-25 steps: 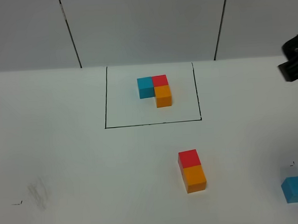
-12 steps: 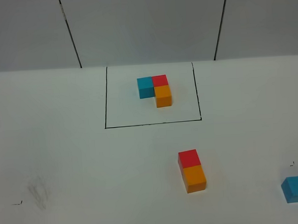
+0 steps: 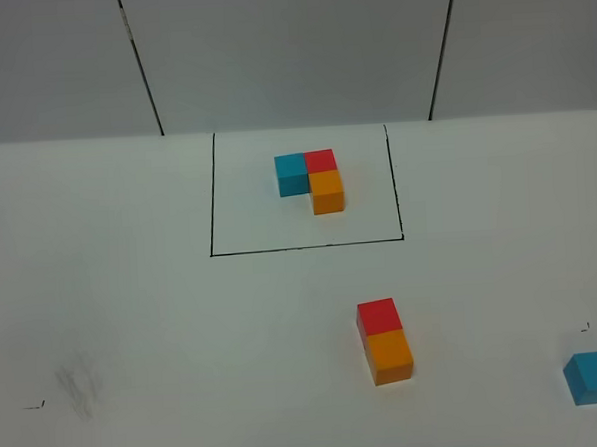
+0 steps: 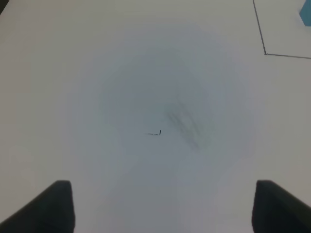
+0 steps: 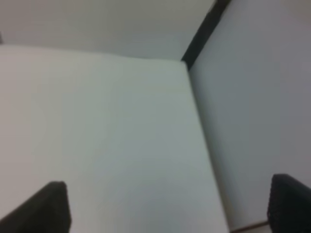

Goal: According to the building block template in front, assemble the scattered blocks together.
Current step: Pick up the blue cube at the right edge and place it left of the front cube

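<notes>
In the exterior high view, the building block template (image 3: pixel 318 182), an L of blue, red and orange cubes, sits inside a thin black rectangle (image 3: pixel 305 248) at the back. Of the scattered blocks, the red block (image 3: pixel 379 316) and the orange block (image 3: pixel 391 356) lie touching, orange nearer the front. The blue block (image 3: pixel 594 377) lies alone at the front right. Neither gripper shows in that view. My left gripper (image 4: pixel 165 208) is open above bare table, with a sliver of the template's blue cube (image 4: pixel 306 13) at the picture's edge. Open and empty too, my right gripper (image 5: pixel 170 208) hangs over bare table near a wall.
A grey smudge (image 3: pixel 77 383) and a small black mark (image 3: pixel 33 406) lie at the front left; the left wrist view shows the same smudge (image 4: pixel 184 126) and one corner of the rectangle (image 4: pixel 265 52). Grey wall panels with dark seams (image 3: pixel 441 46) close off the back.
A second ago the right gripper showed at the right edge of the exterior view; it has since left that view. The blocks have not moved.
</notes>
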